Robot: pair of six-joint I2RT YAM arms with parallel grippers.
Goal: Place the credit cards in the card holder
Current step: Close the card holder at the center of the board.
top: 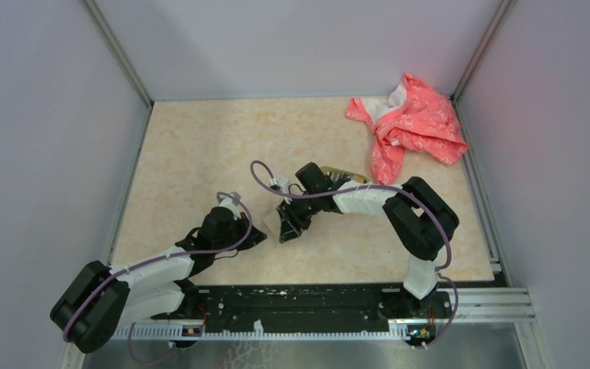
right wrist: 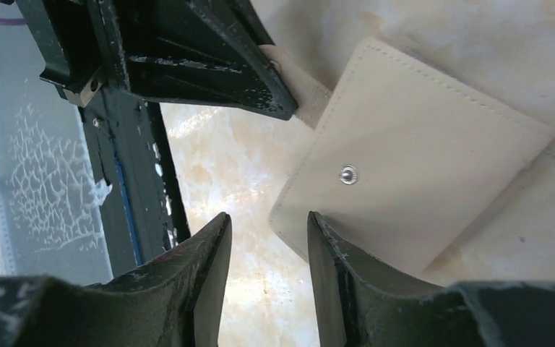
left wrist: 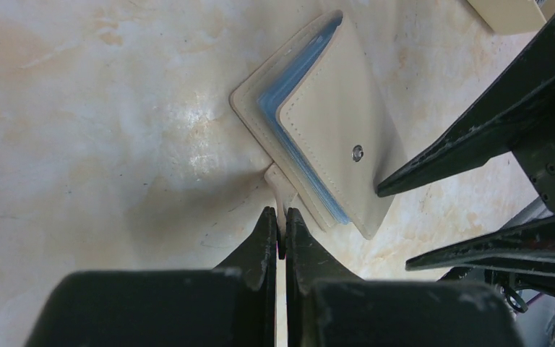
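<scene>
The card holder [left wrist: 340,123] lies just ahead of the left gripper [left wrist: 280,218], which pinches its corner tab [left wrist: 278,181], while the right gripper [right wrist: 267,225], spread, hovers at the neighbouring corner

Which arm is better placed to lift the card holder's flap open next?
Right, probably. The right gripper is open, its fingertips beside the card holder flap's edge; the left gripper is shut on the holder's small tab, anchoring it.

Card holder [left wrist: 332,123] on table [top: 200,154], front centre; cloth [top: 415,123] at back right.
</scene>
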